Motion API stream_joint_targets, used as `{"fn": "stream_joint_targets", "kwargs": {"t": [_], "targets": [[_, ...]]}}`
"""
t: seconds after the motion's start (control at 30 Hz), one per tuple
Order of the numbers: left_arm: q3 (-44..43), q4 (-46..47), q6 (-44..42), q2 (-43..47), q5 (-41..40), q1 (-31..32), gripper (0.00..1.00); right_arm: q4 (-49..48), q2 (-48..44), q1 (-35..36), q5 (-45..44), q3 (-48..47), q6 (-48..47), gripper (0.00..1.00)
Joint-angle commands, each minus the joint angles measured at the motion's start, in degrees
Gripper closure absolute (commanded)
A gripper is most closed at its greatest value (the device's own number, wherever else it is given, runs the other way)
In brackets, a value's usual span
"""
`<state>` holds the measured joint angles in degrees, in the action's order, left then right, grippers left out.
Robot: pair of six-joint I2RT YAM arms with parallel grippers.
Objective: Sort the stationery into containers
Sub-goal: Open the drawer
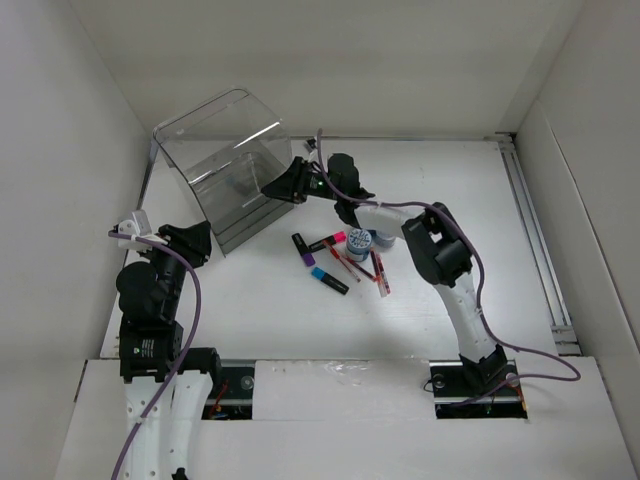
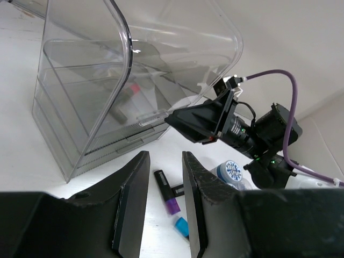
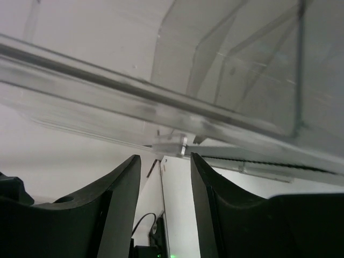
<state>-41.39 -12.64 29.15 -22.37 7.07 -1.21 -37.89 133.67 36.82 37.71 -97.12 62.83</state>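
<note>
At the organizer's front lip, the right gripper (image 3: 165, 161) has its jaws parted and empty. The lid's small clear tab (image 3: 169, 144) sits just beyond its fingertips, apparently not yet between them. That tab looks like the place to take hold. The lid (image 2: 161, 43) is probably stiff, light, slick plastic, so a shallow pinch could slip off. The organizer (image 1: 225, 170) itself looks light enough to skid on the tabletop (image 1: 450, 200) when the lid is pulled. How far the lid is raised I cannot tell.

The left gripper (image 2: 161, 204), also parted with nothing in it, hangs near the organizer's near corner, well placed to brace it.

The stationery lies in a loose pile beside the right arm:
- a purple-capped marker (image 2: 167, 196) and a blue-capped marker (image 1: 330, 280)
- thin red pens (image 1: 380, 272)
- the rolls (image 1: 358, 238)

The markers are rigid and light but likely to roll, so they are best pinched across mid-barrel. The pens lie flat and low, leaving little room to grip them.
</note>
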Motion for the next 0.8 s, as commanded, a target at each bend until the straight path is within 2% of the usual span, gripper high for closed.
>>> {"fn": "stream_joint_targets", "kwargs": {"t": [0.0,0.43,0.77], "targets": [[-1.07,2.54,-0.67,-0.39,0.40,0.16,0.73,-2.45,1.15,-0.17,1.13,-4.13,0.01,0.52],[-0.54,2.54,-0.67,-0.39,0.40,0.16,0.73,-1.84,2.83,-0.17,1.75,-6.50,0.54,0.53],[-0.54,2.54,-0.67,0.13,0.40,0.16,0.73,-12.98,-5.07,-0.17,4.29,1.48,5.10,0.53]]}}
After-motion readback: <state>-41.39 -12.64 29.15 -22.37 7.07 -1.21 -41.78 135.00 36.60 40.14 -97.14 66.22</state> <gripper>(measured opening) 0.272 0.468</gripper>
